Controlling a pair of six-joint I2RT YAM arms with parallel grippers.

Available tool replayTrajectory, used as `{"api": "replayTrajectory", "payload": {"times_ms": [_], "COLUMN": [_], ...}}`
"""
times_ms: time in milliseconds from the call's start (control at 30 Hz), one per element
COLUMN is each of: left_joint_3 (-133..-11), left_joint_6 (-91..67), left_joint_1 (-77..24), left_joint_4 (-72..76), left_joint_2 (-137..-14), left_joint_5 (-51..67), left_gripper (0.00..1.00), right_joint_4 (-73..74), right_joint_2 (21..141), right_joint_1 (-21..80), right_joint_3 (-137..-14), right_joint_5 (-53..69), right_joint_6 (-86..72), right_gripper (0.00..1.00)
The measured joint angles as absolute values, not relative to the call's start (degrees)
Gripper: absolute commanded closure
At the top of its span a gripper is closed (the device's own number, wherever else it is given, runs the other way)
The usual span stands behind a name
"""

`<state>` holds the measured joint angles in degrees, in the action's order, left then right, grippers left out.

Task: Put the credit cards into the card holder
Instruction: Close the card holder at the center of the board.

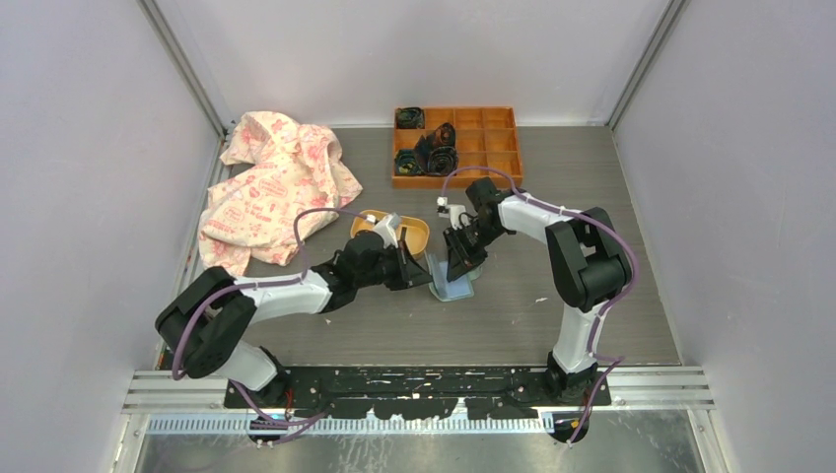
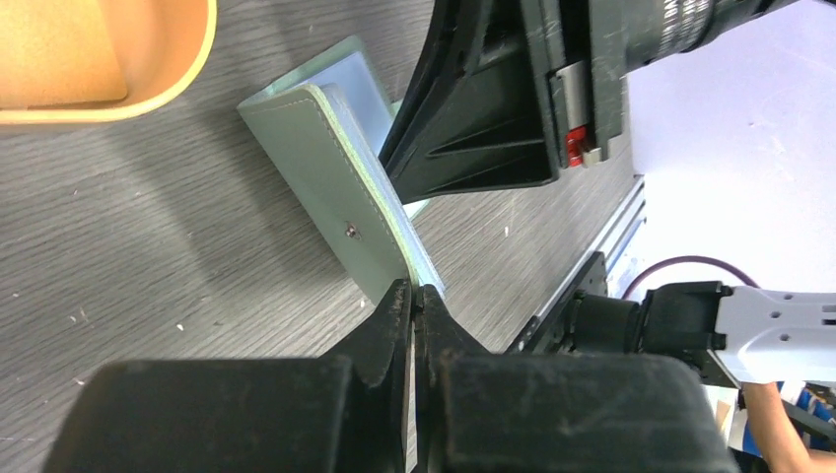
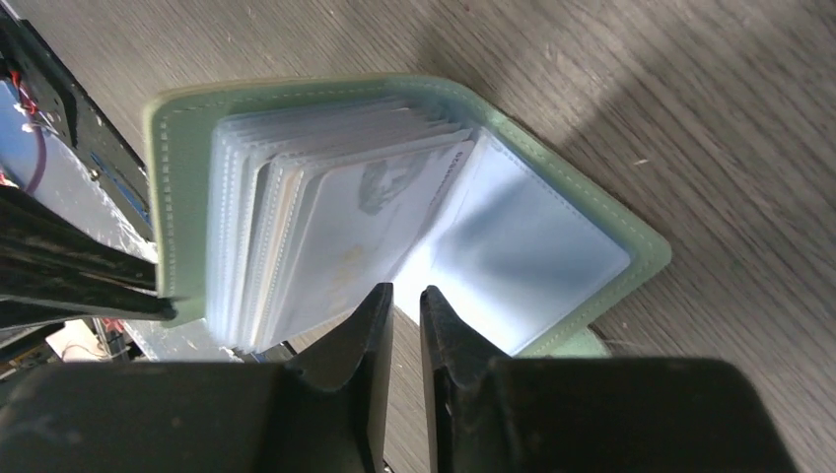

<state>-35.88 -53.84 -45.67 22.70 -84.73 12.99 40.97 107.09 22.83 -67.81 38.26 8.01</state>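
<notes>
Card holder (image 1: 452, 289): propped open on the counter (image 1: 513, 315), between both pincers.
Left pincer (image 2: 415, 296): pressed together on its cover edge.
Right pincer (image 3: 405, 296): slightly spread, empty, above the clear sleeves (image 3: 537, 246).
Risk: thin-edge grip may slip, holder flops shut, 1 whitish card (image 3: 340, 251) slides out.
Dish (image 1: 422, 235): just behind holder.

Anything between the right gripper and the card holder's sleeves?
Nothing visible. The right gripper, jaws slightly apart and empty, hangs directly over the open card holder. The left gripper pinches its cover edge off to one side.
</notes>
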Motion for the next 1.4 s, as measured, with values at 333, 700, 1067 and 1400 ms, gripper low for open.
{"api": "replayTrajectory", "payload": {"times_ms": [333, 700, 1067, 1400], "left_joint_3": [-42.2, -51.6, -60.4, -69.2], "left_joint_6": [-53.5, -51.9, -50.4, -50.0], "left_joint_1": [-45.8, -47.3, -47.8, -48.4], "left_joint_4": [21.5, 18.4, 13.4, 9.0], "left_joint_2": [-93.9, -99.9, -106.1, -114.3], "left_joint_5": [15.8, 17.2, 18.3, 19.1], "left_gripper": [1.00, 1.00, 0.98, 0.69], "right_joint_4": [40.2, 39.7, 40.6, 42.2], "right_joint_2": [108.4, 108.4, 104.4, 98.7], "right_joint_1": [22.0, 19.7, 10.6, 8.2], "right_joint_3": [-67.8, -67.8, -67.8, -67.8], "right_joint_5": [36.2, 32.3, 30.0, 31.4], "right_joint_6": [6.5, 5.4, 6.5, 10.5], "right_gripper": [0.75, 0.75, 0.75, 0.74]}}
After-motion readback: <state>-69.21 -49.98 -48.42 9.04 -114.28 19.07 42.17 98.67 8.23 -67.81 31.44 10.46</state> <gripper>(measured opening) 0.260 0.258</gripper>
